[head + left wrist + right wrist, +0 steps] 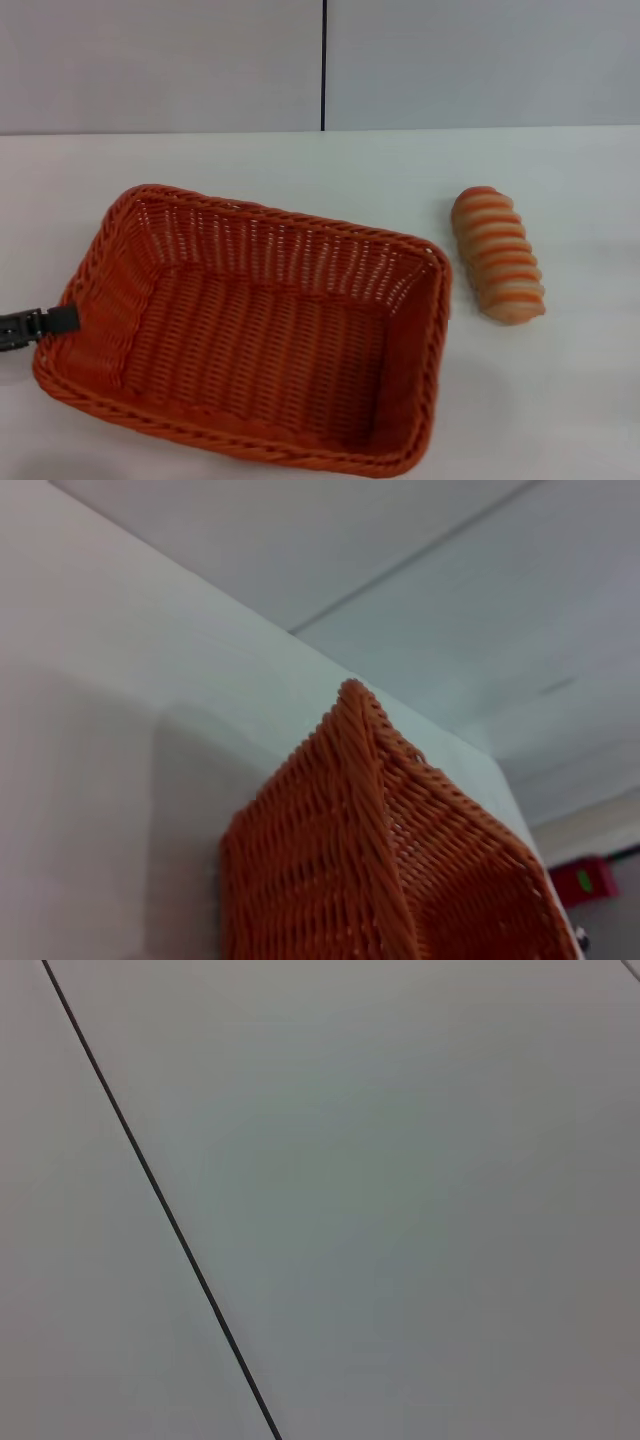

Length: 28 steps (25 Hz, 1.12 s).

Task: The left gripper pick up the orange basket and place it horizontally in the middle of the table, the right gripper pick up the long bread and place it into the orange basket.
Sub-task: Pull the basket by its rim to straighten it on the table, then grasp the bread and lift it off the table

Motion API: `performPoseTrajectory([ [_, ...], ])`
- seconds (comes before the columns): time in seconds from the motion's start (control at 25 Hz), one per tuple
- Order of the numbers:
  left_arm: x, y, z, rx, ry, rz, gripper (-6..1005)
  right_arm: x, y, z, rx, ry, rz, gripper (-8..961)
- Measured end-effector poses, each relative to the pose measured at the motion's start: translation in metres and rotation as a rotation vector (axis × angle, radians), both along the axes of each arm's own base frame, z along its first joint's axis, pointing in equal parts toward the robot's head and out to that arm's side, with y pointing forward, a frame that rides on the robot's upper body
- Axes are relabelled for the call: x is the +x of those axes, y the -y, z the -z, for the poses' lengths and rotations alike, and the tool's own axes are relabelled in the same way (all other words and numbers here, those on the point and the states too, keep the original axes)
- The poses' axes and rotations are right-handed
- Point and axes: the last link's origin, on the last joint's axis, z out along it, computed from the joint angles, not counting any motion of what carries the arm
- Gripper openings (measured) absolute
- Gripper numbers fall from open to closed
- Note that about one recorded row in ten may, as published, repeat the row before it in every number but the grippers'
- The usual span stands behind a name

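The orange basket [412, 365] lies on the white table [560, 400] left of centre, turned a little askew, with nothing inside it. Only a small black part of my left gripper [45, 322] shows, at the picture's left edge, right against the basket's left rim. The left wrist view has one corner of the basket [380, 860] very close. The long bread [497, 255] lies on the table to the right of the basket, apart from it, with its length running front to back. My right gripper is out of view.
A grey wall with a dark vertical seam [323, 65] stands behind the table. The right wrist view shows only a grey panel with a dark seam [160, 1195]. Bare tabletop lies behind the basket and around the bread.
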Motion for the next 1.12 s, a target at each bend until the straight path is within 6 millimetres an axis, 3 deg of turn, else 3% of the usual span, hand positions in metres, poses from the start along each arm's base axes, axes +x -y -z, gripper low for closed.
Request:
performPoseTrajectory([
  [0.28,0.011,-0.002,0.004,-0.103,0.065,0.104,794,0.0,-0.006,-0.003,-0.026,-0.007,-0.014,516],
  [0.56,0.006,-0.007,0.004,-0.123,0.022,0.129,794,-0.007,-0.024,-0.027,-0.218,-0.015,-0.141,517],
  [0.8,-0.002,-0.019,-0.025,0.15,-0.078,0.272,793,-0.026,-0.053,-0.062,-0.613,-0.011,-0.244,518],
  [0.84,0.001,-0.022,-0.028,0.239,-0.078,0.333,793,-0.039,-0.062,-0.073,-0.773,0.031,-0.262,518],
  [0.88,0.001,-0.022,-0.028,0.239,-0.078,0.333,793,-0.039,-0.062,-0.073,-0.773,0.031,-0.262,519],
  [0.92,0.006,-0.026,-0.027,0.311,-0.07,0.39,793,-0.055,-0.07,-0.082,-0.915,0.09,-0.266,519],
  [0.96,0.006,-0.026,-0.027,0.311,-0.07,0.39,793,-0.055,-0.07,-0.082,-0.915,0.09,-0.266,519],
  [1.12,0.015,-0.034,-0.023,0.459,-0.047,0.482,793,-0.094,-0.098,-0.086,-1.262,0.28,-0.195,519],
])
